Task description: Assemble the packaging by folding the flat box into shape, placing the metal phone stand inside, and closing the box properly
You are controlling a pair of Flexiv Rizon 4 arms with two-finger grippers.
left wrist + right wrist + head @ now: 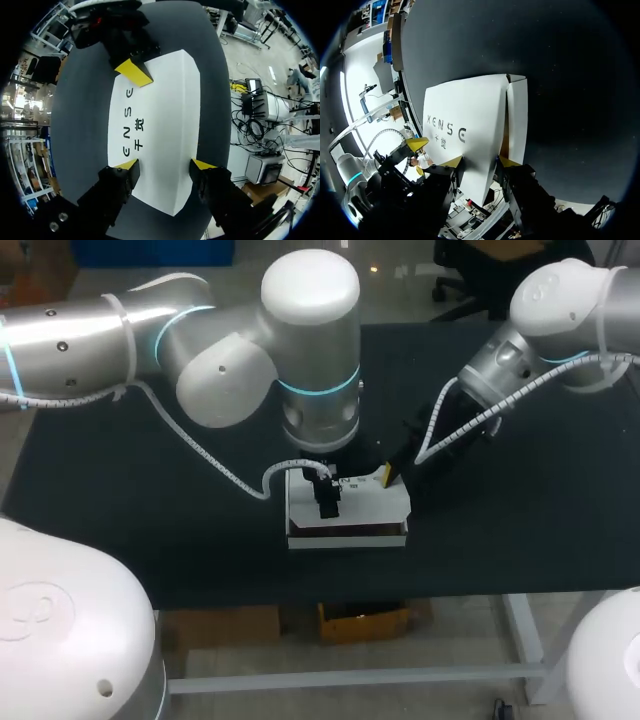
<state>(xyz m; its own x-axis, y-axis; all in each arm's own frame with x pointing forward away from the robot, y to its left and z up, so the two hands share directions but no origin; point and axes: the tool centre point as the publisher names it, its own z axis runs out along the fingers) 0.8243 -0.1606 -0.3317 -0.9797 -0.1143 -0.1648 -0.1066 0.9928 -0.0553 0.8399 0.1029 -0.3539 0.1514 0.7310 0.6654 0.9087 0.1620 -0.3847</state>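
A white printed box lies flat-sided on the dark table near its front edge. My left gripper points down onto it. In the left wrist view the gripper is open, its yellow tips resting over the top face of the box near the two long edges. My right gripper is at the back right corner. In its own view the gripper is part open on that end of the box, beside a side flap. No phone stand shows in any view.
The black table stretches to both sides of the box. Its front edge runs a short way in front of the box. My left arm's bulky wrist hangs over the back of the box. A yellow fingertip of my right arm rests on the box's far end.
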